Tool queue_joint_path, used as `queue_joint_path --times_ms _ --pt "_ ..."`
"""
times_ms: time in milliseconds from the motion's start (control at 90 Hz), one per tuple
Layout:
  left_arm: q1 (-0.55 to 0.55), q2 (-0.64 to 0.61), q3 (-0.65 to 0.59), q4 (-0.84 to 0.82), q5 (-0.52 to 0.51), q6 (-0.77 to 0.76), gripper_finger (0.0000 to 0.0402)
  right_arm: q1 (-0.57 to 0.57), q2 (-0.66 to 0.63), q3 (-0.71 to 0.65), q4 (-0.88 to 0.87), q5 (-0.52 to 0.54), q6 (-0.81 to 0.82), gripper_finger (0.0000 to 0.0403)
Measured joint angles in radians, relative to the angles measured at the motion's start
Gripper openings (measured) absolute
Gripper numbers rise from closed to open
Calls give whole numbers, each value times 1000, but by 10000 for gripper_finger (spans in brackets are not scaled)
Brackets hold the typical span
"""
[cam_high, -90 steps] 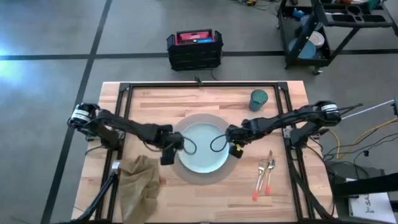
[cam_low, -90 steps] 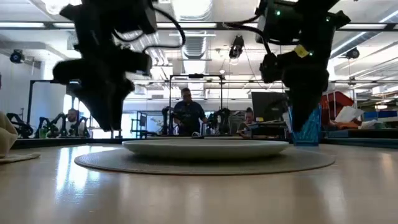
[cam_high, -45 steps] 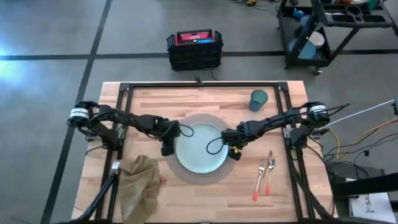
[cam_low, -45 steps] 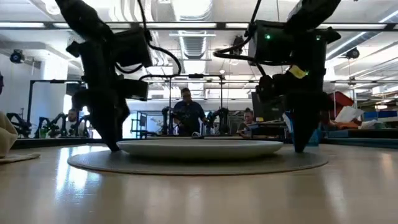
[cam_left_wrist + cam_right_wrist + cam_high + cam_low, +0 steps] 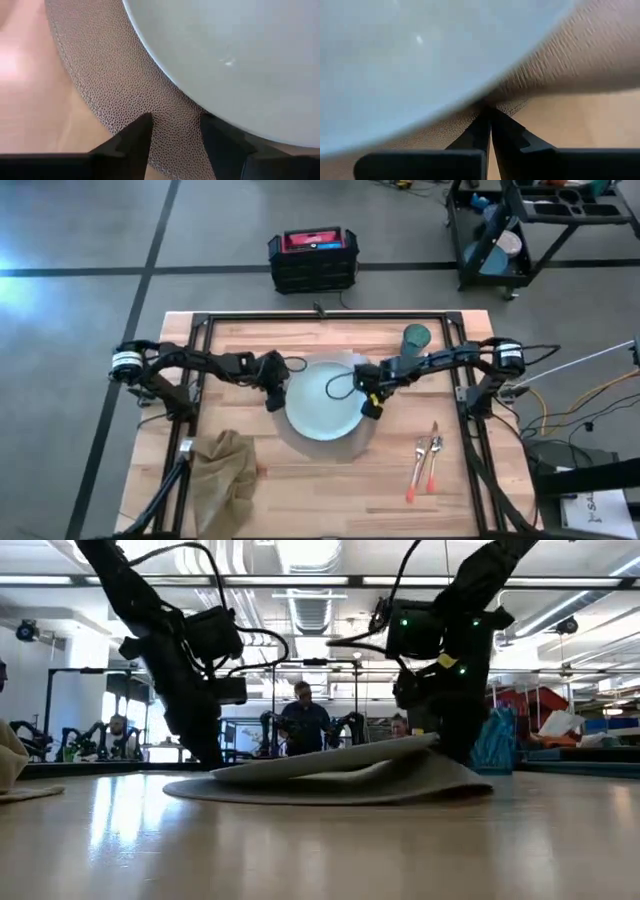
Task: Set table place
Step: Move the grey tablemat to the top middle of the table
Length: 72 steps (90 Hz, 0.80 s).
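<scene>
From above I see both grippers at the round mat (image 5: 300, 442) in mid-table: the left gripper (image 5: 274, 397) at its left edge, the right gripper (image 5: 369, 404) at its right edge, the plate (image 5: 322, 402) on it. The cup (image 5: 416, 338) stands behind; the napkin (image 5: 222, 470) lies front-left; fork and knife (image 5: 424, 463) lie front-right.

At table level, the mat's right side is raised and the plate (image 5: 330, 760) tilts towards the left. My worry: any more lift and it slides off.

My left wrist camera shows the fingers (image 5: 131, 141) parted, straddling the mat edge (image 5: 100, 95) without pinching it.

My right wrist camera shows the fingers (image 5: 477, 131) pressed together on the mat edge (image 5: 530, 85). If that thin pinch slips, the plate drops.
</scene>
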Motion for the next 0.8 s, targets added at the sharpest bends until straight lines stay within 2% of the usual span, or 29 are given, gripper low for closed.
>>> queue_joint_path --times_ms 200,489,700,800 --pt "88 1 -3 5 -15 54 158 -97 0 -1 -2 7 -76 0" --pt "238 2 -5 118 -17 137 160 -247 2 -3 56 28 -181 0" --pt "284 6 -9 215 -5 166 153 -335 4 -6 129 31 -226 0" --pt "286 6 -8 236 -10 168 154 -353 5 -6 151 64 -225 0"
